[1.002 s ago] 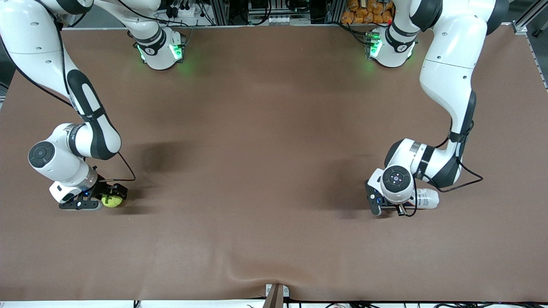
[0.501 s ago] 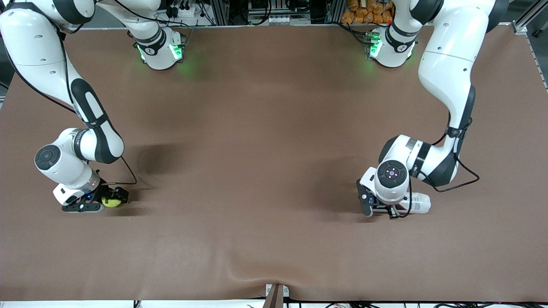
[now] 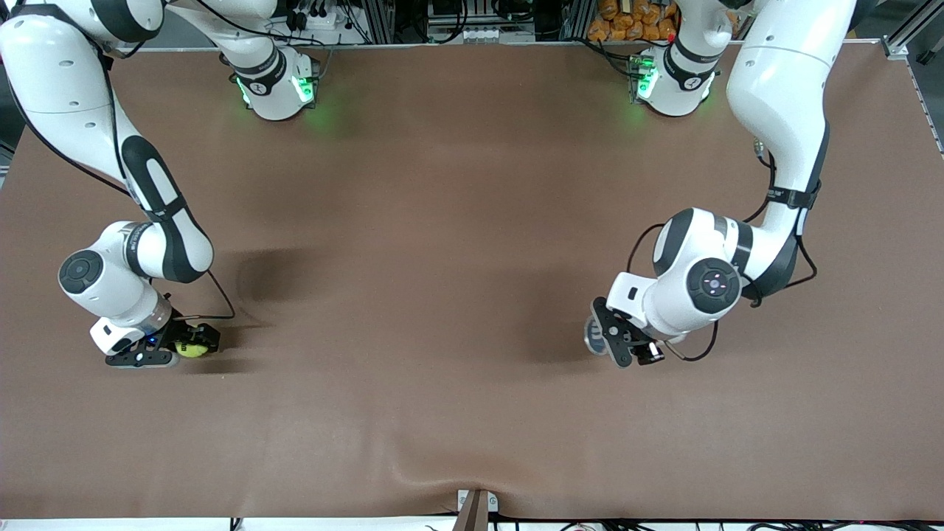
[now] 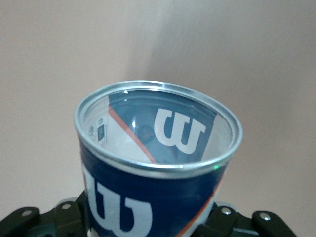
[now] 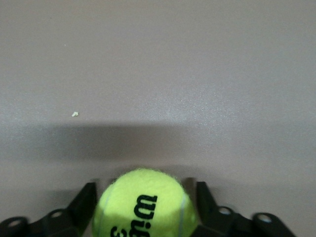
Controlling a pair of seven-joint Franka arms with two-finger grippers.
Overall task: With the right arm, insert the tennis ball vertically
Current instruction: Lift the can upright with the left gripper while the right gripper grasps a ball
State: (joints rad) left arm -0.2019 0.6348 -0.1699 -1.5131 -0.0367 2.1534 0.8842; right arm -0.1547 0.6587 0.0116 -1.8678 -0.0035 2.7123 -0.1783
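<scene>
The yellow-green tennis ball [image 3: 193, 349] [image 5: 146, 205] rests on the brown table near the right arm's end. My right gripper [image 3: 184, 346] [image 5: 146, 197] is down at the table around it. Its black fingers [image 5: 88, 197] stand open, close to both sides of the ball, and a thin gap still shows on one side. My left gripper [image 3: 625, 344] [image 4: 150, 222] is shut on a blue and white Wilson can [image 3: 594, 333] [image 4: 148, 197]. It holds the can off the table and tilted. The can's open metal-rimmed mouth [image 4: 158, 94] shows nothing inside.
Brown cloth [image 3: 442, 295] covers the table, with a fold at the edge nearest the front camera [image 3: 435, 472]. Both arm bases [image 3: 276, 85] [image 3: 671, 81] stand along the farthest edge. A small pale crumb [image 5: 74, 114] lies on the cloth by the ball.
My left arm has lifted the can off the table, where it lay on its side, and swung it toward the middle. The right gripper's fingers have narrowed around the ball, which has not moved.
</scene>
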